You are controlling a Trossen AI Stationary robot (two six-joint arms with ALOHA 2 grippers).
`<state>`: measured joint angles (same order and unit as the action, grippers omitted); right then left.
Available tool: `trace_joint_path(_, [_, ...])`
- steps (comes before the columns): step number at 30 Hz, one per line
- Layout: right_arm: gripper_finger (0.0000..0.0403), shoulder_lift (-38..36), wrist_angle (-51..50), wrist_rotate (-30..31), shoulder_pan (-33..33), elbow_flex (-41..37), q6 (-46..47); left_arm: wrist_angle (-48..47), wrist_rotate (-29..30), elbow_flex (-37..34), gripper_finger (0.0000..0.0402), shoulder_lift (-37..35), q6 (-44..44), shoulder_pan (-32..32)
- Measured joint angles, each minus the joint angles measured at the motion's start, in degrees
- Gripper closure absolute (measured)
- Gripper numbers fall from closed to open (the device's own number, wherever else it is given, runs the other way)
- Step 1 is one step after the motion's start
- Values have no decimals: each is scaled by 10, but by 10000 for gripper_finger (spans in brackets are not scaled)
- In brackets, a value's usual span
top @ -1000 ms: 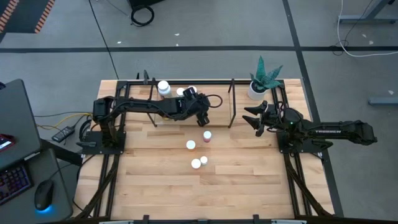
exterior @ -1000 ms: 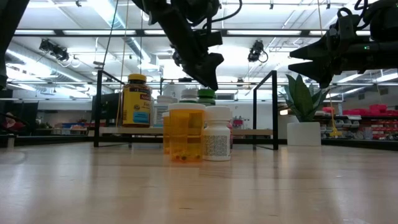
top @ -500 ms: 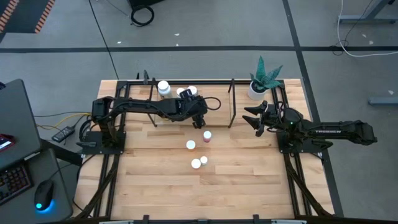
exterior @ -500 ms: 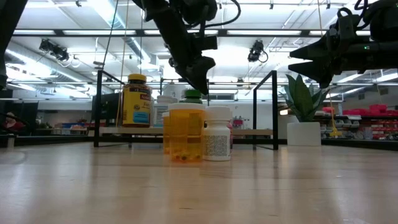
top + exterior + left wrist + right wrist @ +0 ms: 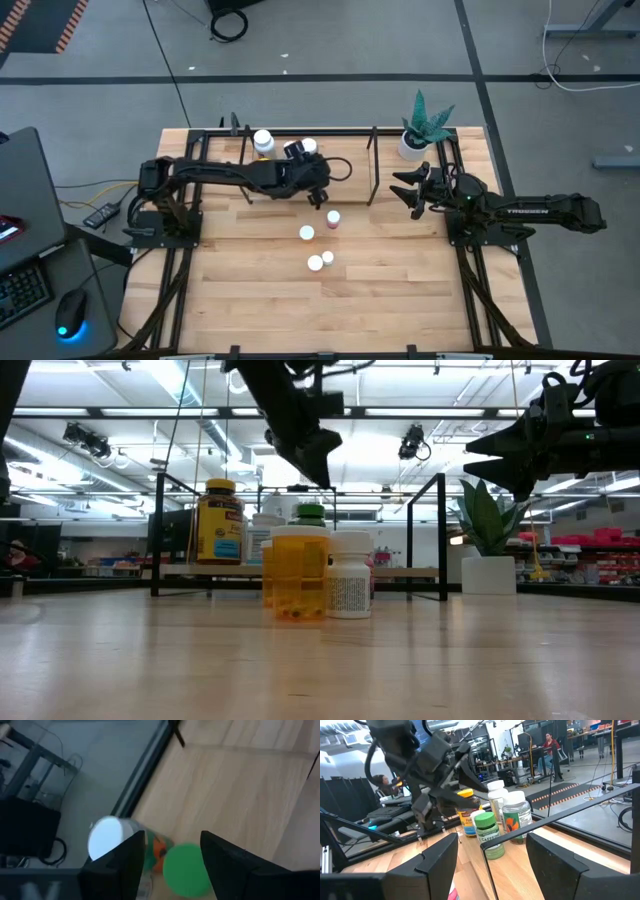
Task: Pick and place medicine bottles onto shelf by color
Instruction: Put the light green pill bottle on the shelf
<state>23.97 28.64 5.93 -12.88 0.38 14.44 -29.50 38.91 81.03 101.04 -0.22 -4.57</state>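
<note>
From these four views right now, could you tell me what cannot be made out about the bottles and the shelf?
- Bottles on the shelf, high view: the left gripper and its arm cover some, so no full count.
- Pinkish-capped bottle, low view: hidden behind the orange bottle and white-capped bottle.
- Label text under the word CAFFEINE on the green-capped bottle, right wrist view: too small to read.
- White-capped bottle, left wrist view: blurred, partly behind a finger.
- Right gripper waits by the plant.

We see a green-capped bottle (image 5: 490, 835) standing upright on the shelf (image 5: 545, 847) beside white-capped ones (image 5: 515, 815), while four bottles (image 5: 316, 262) stand on the table.
</note>
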Motion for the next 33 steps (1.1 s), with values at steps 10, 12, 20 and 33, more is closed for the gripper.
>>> trace_joint_path(10, [160, 0, 0, 0, 0, 0, 0, -16, -53, 0, 227, -60, 12, 30])
trace_joint_path(12, [160, 0, 0, 0, 0, 0, 0, -38, -53, 0, 234, -79, 7, 31])
trace_joint_path(20, [160, 0, 0, 0, 0, 0, 0, 32, -51, -138, 267, -195, 0, 30])
trace_joint_path(33, [160, 0, 0, 0, 0, 0, 0, 254, -107, -428, 296, -411, -6, 37])
